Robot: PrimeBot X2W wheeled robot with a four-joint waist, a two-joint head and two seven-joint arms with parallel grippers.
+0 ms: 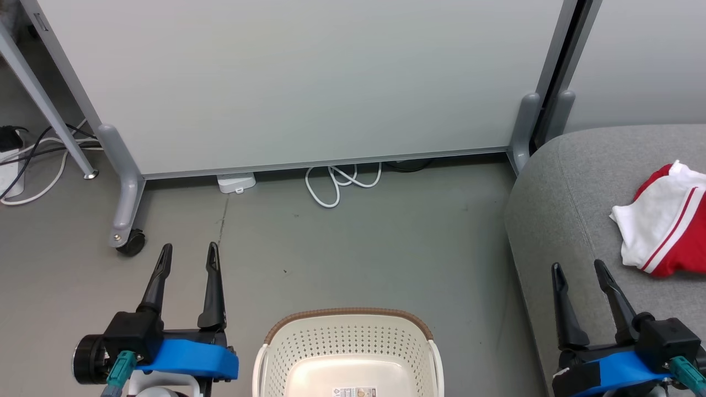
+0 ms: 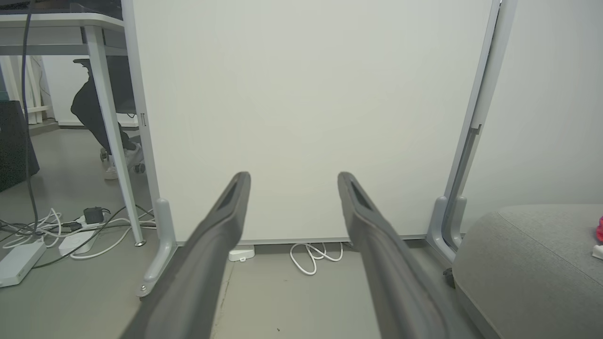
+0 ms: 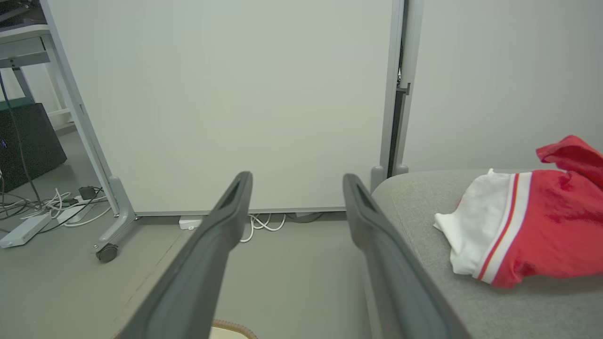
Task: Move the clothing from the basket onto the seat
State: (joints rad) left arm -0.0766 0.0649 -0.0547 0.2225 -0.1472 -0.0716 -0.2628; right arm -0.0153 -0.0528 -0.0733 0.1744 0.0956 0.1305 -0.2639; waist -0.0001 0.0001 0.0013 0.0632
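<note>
The cream basket (image 1: 309, 342) with its brown rim stands on the floor at the bottom centre, its visible bottom bare but for a barcode sticker. Red and white clothing (image 1: 664, 220) lies crumpled on the grey seat (image 1: 573, 182) at the right; the right wrist view shows the clothing (image 3: 523, 226) on the seat (image 3: 424, 216) too. My left gripper (image 1: 188, 258) hangs open over the floor left of the basket, nothing between its fingers. My right gripper (image 1: 580, 273) stands open over the seat's front edge, just left of the clothing and apart from it.
A white partition panel (image 1: 309, 82) on grey wheeled feet (image 1: 124, 220) stands behind the floor space. White cables (image 1: 336, 184) lie under it, more cables and a power strip (image 2: 19, 261) at the left. A table leg (image 1: 49, 110) slants at far left; a seated person's legs (image 2: 94, 113) show beyond.
</note>
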